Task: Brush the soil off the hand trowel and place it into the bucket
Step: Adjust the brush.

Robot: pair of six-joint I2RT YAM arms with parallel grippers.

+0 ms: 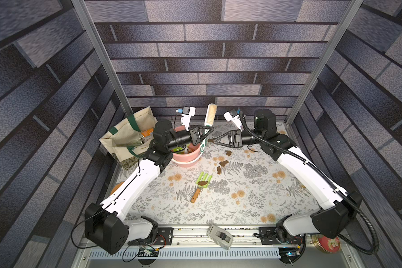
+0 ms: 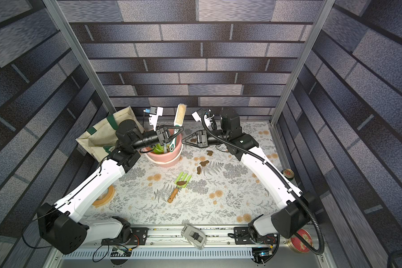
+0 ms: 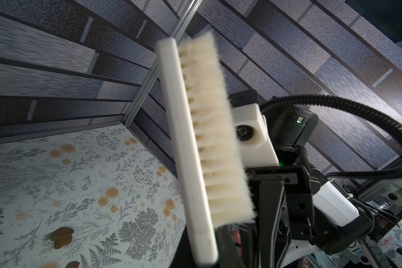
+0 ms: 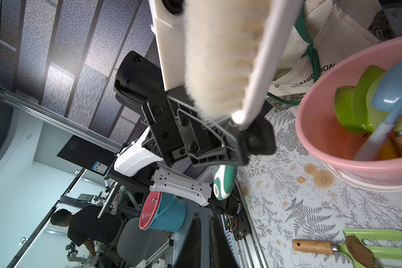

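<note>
**While the hand trowel (image 1: 198,189) lies on the cloth (image 1: 241,204), the brush (image 1: 211,114) stands ready**

Because the soil has to come off before anything goes into the bucket (image 1: 187,159), the left gripper (image 1: 209,128) pinches the brush at its neck. It holds it upright above the bucket, bristles turned toward the other arm. The right gripper (image 1: 215,141) hangs just beside it, fingers pressed together on nothing, probably free to fetch the tool. The hand trowel, green-pronged with a wooden handle, lies flat nearer the arms' bases, well apart from both grippers, with one blob of soil (image 1: 202,183) on its head. More loose blobs (image 1: 223,163) dot the cloth between it and the right gripper. The bucket already holds other garden tools (image 4: 357,97), so room looks tight.
</note>
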